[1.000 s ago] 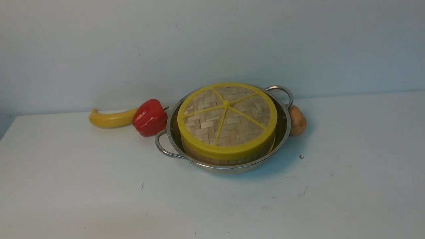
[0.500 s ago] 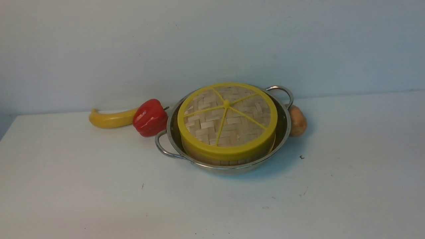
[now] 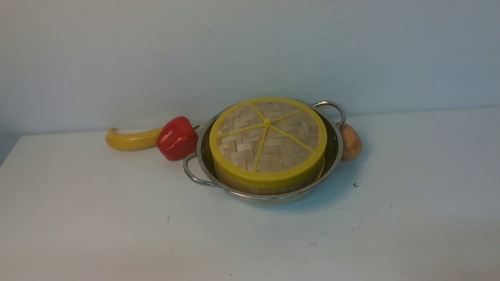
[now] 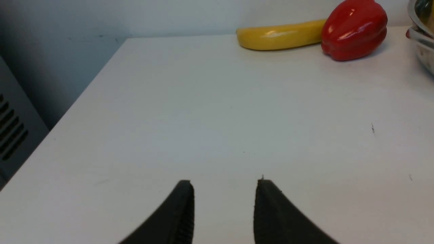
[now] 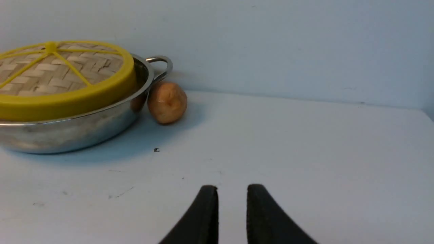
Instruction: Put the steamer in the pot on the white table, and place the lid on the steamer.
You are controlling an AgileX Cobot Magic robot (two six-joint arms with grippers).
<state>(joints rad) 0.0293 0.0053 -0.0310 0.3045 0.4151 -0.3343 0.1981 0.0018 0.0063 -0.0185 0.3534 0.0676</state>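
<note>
White table fills the lower frame; nearest in the wrist views, the left gripper hovers with jaws parted and empty, and the right gripper shows a narrower empty gap. Mid-frame, the pot holds the steamer, capped by the lid. Farther back, a red pepper and yellow banana lie left, a brown potato right.

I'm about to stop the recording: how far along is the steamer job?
Done: the steamer sits inside the pot on the white table, and the lid lies flat on top. In hand: nothing; the left gripper and right gripper are both open, empty and off to the sides. Left: nothing visible.
</note>
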